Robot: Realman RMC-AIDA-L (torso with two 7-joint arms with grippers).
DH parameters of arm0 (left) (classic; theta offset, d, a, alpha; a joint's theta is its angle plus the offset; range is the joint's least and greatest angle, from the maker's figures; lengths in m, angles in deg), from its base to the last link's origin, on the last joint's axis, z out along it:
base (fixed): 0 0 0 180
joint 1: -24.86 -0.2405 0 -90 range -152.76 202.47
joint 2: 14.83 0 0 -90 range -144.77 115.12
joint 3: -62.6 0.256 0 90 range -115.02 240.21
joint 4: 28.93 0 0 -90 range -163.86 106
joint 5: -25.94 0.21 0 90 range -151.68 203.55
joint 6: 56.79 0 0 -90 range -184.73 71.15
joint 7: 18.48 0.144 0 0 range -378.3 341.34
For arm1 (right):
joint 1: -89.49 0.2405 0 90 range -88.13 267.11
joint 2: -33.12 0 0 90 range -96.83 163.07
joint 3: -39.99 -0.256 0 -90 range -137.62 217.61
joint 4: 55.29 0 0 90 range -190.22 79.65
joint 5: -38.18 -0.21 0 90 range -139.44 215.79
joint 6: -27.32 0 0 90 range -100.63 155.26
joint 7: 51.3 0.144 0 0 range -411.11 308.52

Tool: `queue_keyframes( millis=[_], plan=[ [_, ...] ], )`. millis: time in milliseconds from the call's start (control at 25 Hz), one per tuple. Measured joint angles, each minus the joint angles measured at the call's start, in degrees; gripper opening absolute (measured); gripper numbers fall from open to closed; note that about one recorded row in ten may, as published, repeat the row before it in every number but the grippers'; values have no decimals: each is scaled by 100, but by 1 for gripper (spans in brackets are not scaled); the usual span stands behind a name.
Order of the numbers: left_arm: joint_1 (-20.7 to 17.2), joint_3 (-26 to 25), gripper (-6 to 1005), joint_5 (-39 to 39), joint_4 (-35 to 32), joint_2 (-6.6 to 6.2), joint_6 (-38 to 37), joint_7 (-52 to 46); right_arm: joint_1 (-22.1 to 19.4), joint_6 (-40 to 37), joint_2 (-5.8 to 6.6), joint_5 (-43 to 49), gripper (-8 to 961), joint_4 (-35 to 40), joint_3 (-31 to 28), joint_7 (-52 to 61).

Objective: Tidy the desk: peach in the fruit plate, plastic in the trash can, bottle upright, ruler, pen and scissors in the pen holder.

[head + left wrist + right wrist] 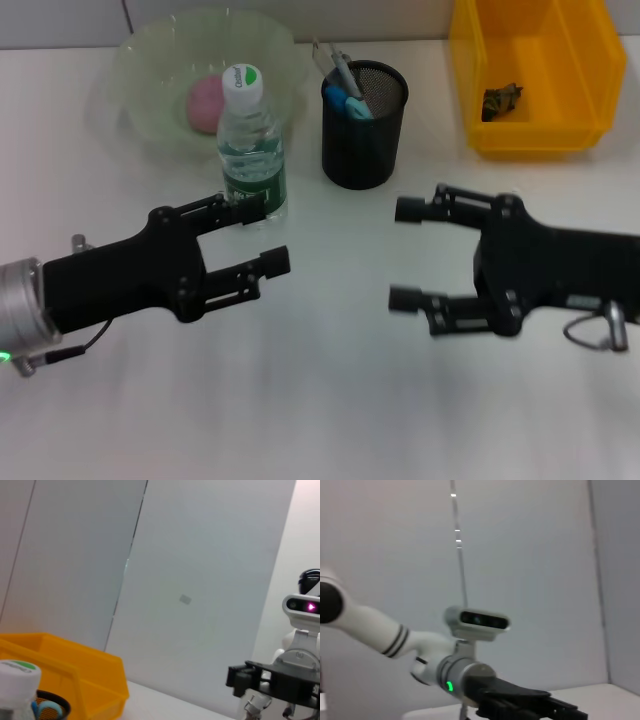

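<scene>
Jaws on both grippers are spread and hold nothing. Left gripper (pixel 262 236) and right gripper (pixel 404 254) face each other over bare counter (pixel 320 400), gap between them.

Bottle (pixel 250 150) stands upright, long axis vertical, green-and-white cap up, touching or just behind the left gripper's far jaw; not between the jaws. Its cap (pixel 16 674) also shows at the edge of the left wrist view.

Peach (pixel 207 103) lies in the fruit plate (pixel 150 60), a clear bowl beyond the bottle, past the left jaws.

Pen holder (pixel 364 125), black mesh, upright, sits beyond the gap between the two sets of jaws, just beside the bottle. Scissors (pixel 340 90) with blue handles stand in it, tilted, long axis roughly vertical. Can't tell pen and ruler apart in there.

Trash can (pixel 535 80), a yellow bin, sits beyond the right jaws, well apart from them; crumpled plastic (pixel 501 99) lies inside on its floor. The bin (pixel 75 675) shows in the left wrist view too.

Right wrist view: only the left arm (pixel 470 672) far off, against the wall.
</scene>
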Motion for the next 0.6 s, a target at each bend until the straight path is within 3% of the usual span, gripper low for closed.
queue_keyframes(
  millis=[200, 600],
  plan=[
    [-234, 34, 698, 8, -19, -23, -150, 105, -72, -267, 27, 173, 828, -210, -16, -153],
    [-628, 140, 698, 217, 51, -22, -400, 697, -16, -201, 6, 384, 841, -896, 29, -783]
  ],
)
